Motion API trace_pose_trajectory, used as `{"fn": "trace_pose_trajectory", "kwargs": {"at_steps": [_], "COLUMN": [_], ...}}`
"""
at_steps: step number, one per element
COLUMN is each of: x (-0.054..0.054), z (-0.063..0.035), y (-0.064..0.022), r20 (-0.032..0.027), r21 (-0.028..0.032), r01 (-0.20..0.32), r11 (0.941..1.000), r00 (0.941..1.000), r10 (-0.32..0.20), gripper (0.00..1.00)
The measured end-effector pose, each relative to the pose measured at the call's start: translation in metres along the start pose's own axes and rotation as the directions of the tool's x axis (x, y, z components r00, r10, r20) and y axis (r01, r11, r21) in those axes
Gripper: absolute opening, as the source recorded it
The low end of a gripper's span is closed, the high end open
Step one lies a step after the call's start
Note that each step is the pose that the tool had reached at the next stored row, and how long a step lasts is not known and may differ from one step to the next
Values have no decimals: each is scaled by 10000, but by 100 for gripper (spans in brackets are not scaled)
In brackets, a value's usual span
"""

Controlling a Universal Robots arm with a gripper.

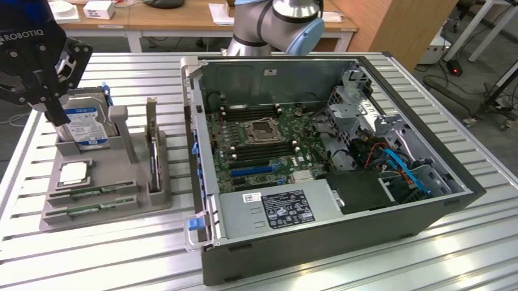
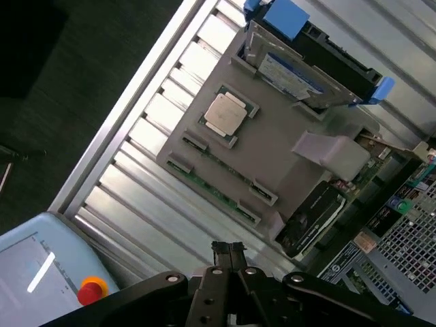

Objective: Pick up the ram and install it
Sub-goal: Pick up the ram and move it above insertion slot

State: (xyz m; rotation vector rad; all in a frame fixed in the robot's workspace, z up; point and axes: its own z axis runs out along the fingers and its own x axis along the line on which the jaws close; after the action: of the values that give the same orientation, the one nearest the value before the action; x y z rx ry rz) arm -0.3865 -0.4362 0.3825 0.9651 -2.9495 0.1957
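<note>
Two green ram sticks (image 1: 91, 194) lie side by side in slots at the near end of a grey holder (image 1: 113, 182) on the exterior view's left. In the wrist view the ram (image 2: 208, 185) runs along the holder's edge (image 2: 272, 146). My black gripper (image 1: 60, 120) hangs by the holder's near end, with nothing in it. Its fingers (image 2: 228, 251) are pressed together, shut, over the table slats just beside the ram sticks. The open computer case (image 1: 324, 151) holds the motherboard, whose dark memory slots (image 1: 259, 151) flank the processor socket.
The holder also carries a silver hard drive (image 1: 87, 124), a square processor chip (image 1: 73, 174) and an upright expansion card (image 1: 152, 151). A teach pendant (image 2: 41, 266) with a red button lies past the table's edge. Bare slatted table (image 1: 97, 254) surrounds the holder.
</note>
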Motion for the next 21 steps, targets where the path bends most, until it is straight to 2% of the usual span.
{"fn": "trace_pose_trajectory", "kwargs": {"at_steps": [5,10,16,21], "x": [3,7,10,13], "z": [0,0,0,0], "y": [2,5,7,10], "r20": [-61,-130,-216,-292], "r21": [180,353,551,707], "r01": [474,936,1497,1956], "r11": [9987,9950,9872,9781], "r00": [9989,9956,9886,9806], "r10": [-473,-932,-1487,-1940], "gripper": [9,9,9,9]}}
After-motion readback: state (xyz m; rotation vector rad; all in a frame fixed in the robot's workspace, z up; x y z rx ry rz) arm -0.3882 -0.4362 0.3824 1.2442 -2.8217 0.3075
